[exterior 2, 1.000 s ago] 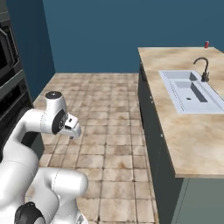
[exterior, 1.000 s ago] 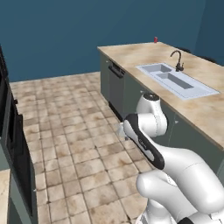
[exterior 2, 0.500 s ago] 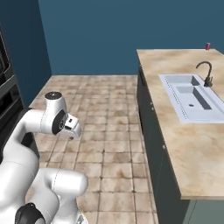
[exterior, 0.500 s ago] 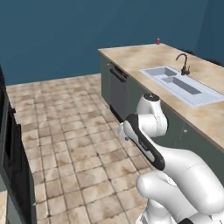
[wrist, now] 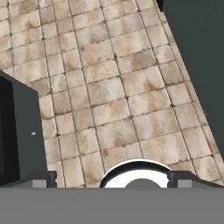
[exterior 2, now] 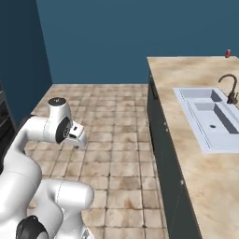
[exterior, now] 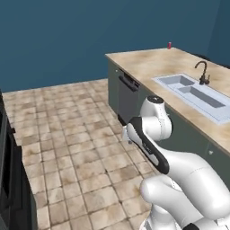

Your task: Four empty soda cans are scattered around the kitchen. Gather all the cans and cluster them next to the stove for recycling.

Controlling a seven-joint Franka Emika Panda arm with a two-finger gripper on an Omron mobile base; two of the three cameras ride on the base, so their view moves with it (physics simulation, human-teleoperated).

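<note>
The arm is being held folded over the base, with the pincer [wrist: 111, 181] being pointed down at the tiled floor [wrist: 109, 96], fingers spread apart and empty. A soda can [exterior: 169, 45] is sitting on the counter's [exterior: 152, 63] far end, well beyond the pincer.

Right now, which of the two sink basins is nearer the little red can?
The smaller basin, the farther one, lying toward the red can; the longer basin lies on the near side.
</note>
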